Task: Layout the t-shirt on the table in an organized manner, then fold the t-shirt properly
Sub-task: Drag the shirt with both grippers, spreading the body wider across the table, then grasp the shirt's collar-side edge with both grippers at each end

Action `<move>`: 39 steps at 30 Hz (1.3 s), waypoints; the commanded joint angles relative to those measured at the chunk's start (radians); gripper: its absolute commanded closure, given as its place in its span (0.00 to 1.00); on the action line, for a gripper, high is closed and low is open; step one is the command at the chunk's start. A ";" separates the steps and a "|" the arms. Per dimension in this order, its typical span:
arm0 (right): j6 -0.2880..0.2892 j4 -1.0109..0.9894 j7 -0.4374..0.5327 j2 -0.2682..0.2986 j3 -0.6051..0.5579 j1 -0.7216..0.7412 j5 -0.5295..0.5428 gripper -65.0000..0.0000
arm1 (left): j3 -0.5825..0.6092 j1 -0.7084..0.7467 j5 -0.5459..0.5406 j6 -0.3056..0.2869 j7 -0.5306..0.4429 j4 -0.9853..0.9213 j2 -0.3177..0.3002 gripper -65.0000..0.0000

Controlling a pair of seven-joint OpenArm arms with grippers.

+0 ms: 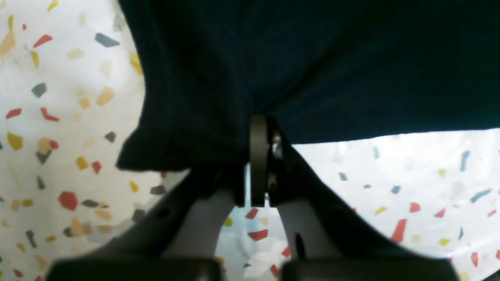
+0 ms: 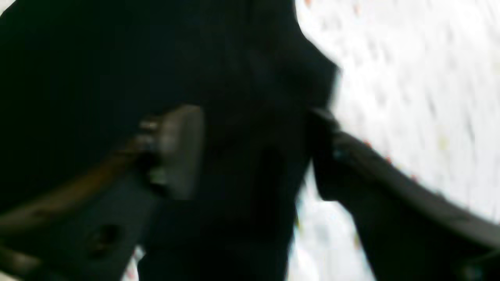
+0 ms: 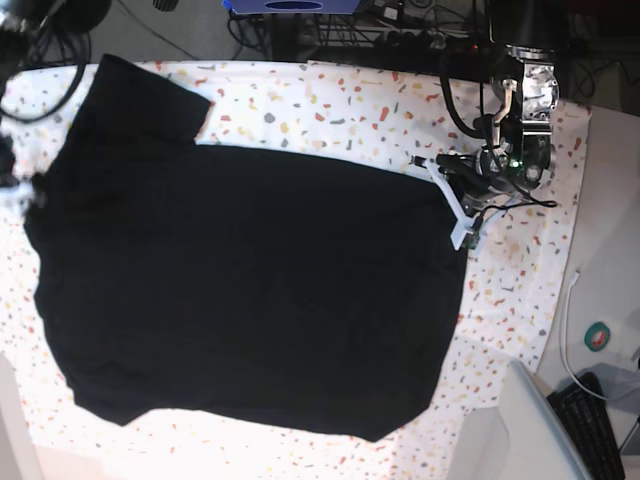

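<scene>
The black t-shirt (image 3: 250, 290) lies spread nearly flat on the speckled table (image 3: 340, 100), one sleeve (image 3: 150, 100) pointing to the far left corner. My left gripper (image 3: 452, 205) sits at the shirt's right edge. The left wrist view shows that gripper (image 1: 259, 132) shut on a pinch of the black cloth (image 1: 312, 58), which is held down at the table (image 1: 58, 117) top. In the blurred right wrist view my right gripper (image 2: 254, 152) stands open with its fingers (image 2: 179, 148) wide apart, and black cloth (image 2: 117, 58) lies between and behind them. No print shows.
The table's right edge runs close past the left arm (image 3: 520, 110). Beyond it lie a white cable (image 3: 570, 310), a round teal object (image 3: 598, 336) and a keyboard (image 3: 590, 425). Cables and dark equipment (image 3: 400, 25) crowd the far side.
</scene>
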 commanded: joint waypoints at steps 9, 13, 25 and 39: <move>0.105 -0.122 0.073 -0.009 -0.053 -0.082 -0.047 0.32 | -0.004 -0.002 -0.002 0.001 -0.011 0.012 -0.005 1.00; 0.107 -0.167 0.074 -0.007 -0.054 -0.076 -0.047 0.32 | -0.004 0.005 -0.003 0.001 -0.011 0.015 -0.006 1.00; 0.111 -0.202 0.096 -0.009 -0.182 -0.100 -0.047 0.50 | -0.004 0.004 -0.003 0.001 -0.011 0.015 -0.006 1.00; 0.105 0.031 -0.049 -0.013 -0.169 -0.143 -0.044 1.00 | -0.122 0.054 -0.006 0.000 0.107 0.156 -0.002 1.00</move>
